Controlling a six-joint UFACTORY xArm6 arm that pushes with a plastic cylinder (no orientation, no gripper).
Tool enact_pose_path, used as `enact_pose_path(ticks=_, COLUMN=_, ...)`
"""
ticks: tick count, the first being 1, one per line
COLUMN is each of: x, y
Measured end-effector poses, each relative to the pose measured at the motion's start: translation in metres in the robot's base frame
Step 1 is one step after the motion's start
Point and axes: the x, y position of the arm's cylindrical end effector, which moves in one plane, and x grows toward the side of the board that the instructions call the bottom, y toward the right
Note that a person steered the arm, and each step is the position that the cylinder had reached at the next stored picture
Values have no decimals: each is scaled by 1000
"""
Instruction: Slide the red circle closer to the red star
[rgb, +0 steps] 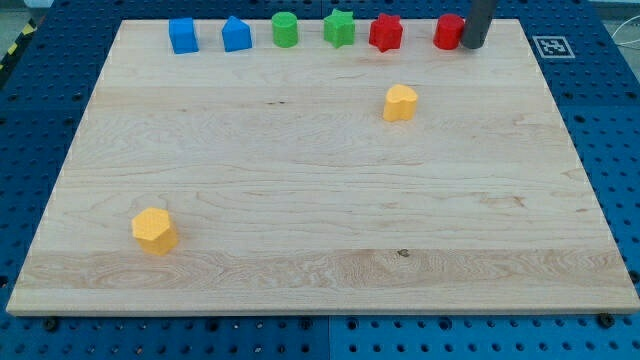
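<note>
You have my tip (473, 46), a bare rod with no jaws, touching the red circle (448, 32) on its right, so push left toward the red star (385, 32).

A lab bench: a wooden board (320, 190) on a blue perforated table (30, 150), a fiducial marker (551, 46) beside it.

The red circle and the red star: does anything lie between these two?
No. In the camera view only bare board separates the red circle from the red star. My tip touches the circle's right side.
</note>
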Motion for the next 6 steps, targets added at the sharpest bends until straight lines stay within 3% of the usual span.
enact_pose_path(ticks=6, x=-26, y=-36)
